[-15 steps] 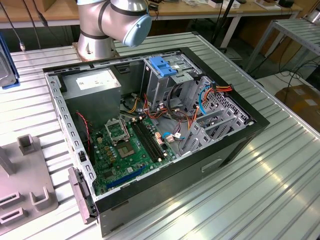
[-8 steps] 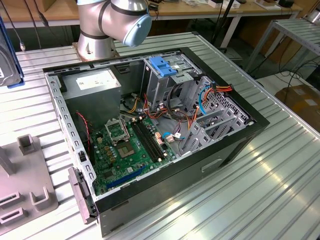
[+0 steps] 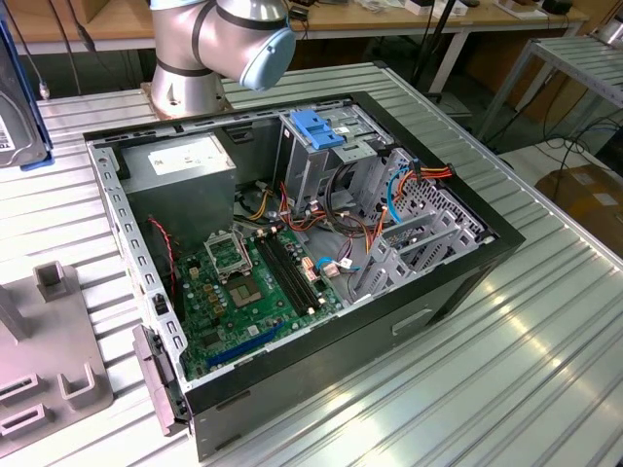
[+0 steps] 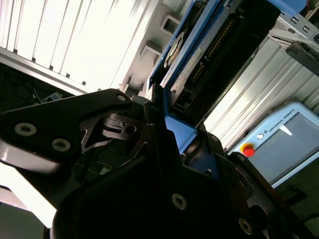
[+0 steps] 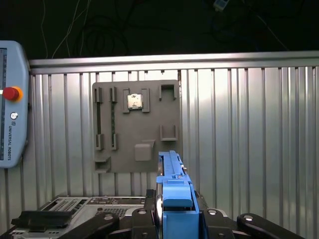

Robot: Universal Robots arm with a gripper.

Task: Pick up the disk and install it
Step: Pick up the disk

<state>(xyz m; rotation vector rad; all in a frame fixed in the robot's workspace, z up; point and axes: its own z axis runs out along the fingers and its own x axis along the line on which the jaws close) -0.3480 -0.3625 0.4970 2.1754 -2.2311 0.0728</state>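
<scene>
The disk (image 4: 209,59), a dark drive in a blue plastic carrier, is clamped between my gripper's (image 4: 169,134) black fingers in the second wrist view. In the first wrist view the disk (image 5: 172,194) shows edge-on as a narrow blue strip, with my gripper (image 5: 174,211) shut on it from both sides, above the ribbed metal table. In the exterior view the disk (image 3: 18,107) stands upright at the far left edge, well away from the open computer case (image 3: 321,243).
Inside the case, a drive cage with a blue ridged handle (image 3: 316,126) stands at the back, beside a grey power supply box (image 3: 180,161) and the motherboard (image 3: 253,282). A grey fixture plate (image 5: 137,124) carries a chip. A pendant (image 5: 10,99) lies beside it.
</scene>
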